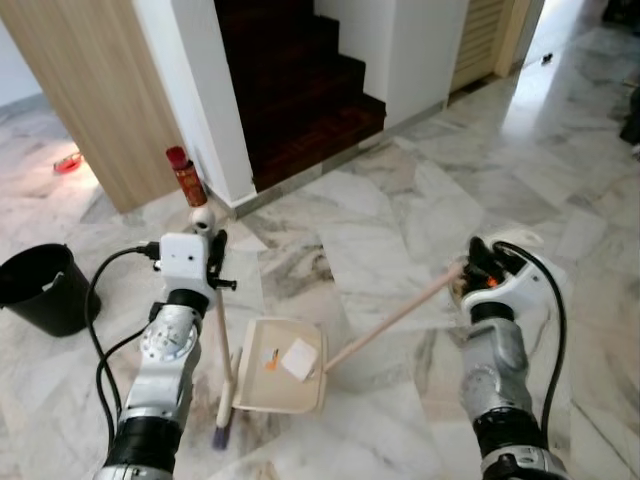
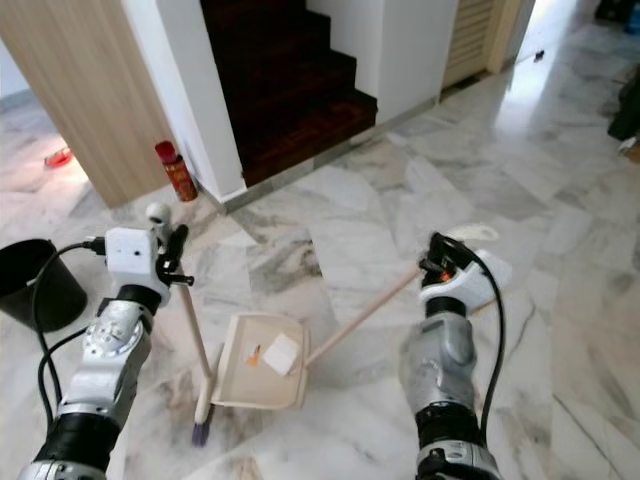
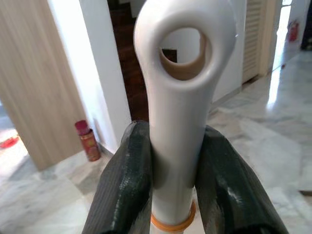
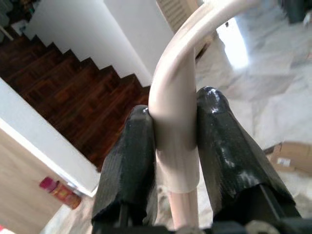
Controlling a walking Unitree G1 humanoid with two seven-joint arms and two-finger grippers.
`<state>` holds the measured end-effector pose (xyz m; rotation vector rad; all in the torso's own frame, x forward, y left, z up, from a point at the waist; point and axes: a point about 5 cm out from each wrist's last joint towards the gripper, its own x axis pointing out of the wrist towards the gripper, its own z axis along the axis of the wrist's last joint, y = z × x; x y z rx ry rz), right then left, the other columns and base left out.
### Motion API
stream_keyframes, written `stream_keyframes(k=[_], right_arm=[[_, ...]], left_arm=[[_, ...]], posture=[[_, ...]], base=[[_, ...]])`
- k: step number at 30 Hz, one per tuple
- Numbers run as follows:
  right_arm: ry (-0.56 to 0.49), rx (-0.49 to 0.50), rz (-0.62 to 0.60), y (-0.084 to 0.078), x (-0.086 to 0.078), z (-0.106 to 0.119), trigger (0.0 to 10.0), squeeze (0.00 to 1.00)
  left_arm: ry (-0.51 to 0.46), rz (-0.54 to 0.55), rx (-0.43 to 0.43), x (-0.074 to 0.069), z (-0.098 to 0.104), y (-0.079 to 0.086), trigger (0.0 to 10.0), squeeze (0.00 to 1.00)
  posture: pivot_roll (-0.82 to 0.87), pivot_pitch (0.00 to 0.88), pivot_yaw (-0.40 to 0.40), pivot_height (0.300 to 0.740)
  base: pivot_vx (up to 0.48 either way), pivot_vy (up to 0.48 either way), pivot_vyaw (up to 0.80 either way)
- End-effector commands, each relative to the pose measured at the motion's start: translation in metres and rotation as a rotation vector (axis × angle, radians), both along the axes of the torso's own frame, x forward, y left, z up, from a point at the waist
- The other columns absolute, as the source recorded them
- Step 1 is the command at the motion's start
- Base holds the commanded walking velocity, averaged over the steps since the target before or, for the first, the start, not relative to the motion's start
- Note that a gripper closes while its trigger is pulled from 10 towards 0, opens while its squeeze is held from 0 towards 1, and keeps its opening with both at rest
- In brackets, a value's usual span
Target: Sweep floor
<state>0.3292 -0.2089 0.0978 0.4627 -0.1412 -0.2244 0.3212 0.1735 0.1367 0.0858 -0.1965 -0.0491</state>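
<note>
On the grey-veined white marble floor, between the two arms, lies a cream plastic dustpan; it holds a white scrap of paper and a small orange crumb, though what the crumb is cannot be told. Well off to the robot's left stands a black plastic bucket, its inside too dark to read. The left gripper is clamped tight on the white looped top of the small broom's pale handle, which stands nearly upright, its purple-tipped brush head touching the floor just beside the dustpan. The right gripper is closed on the curved cream end of the dustpan's long wooden handle, which slants down to the pan. A red spray can stands by the white wall corner beside the dark wooden stairs.
</note>
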Motion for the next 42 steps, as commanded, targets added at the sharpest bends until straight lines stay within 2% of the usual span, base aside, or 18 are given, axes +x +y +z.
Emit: stream_keyframes(k=[1,42], right_arm=[[-0.055,0.016,0.014,0.0087,0.006,0.0129,10.0,0.0],[-0.042,-0.002,0.026,0.0102,0.0059,0.0123,10.0,0.0]], left_arm=[[-0.047,0.02,0.004,0.001,0.0113,0.007,10.0,0.0],[-0.052,0.043,-0.005,-0.0007,0.012,0.0078,10.0,0.0]], posture=[[0.05,0.019,0.074,0.74],[0.05,0.054,0.062,0.74]], base=[[0.0,0.259,0.0],[0.0,0.273,0.0]])
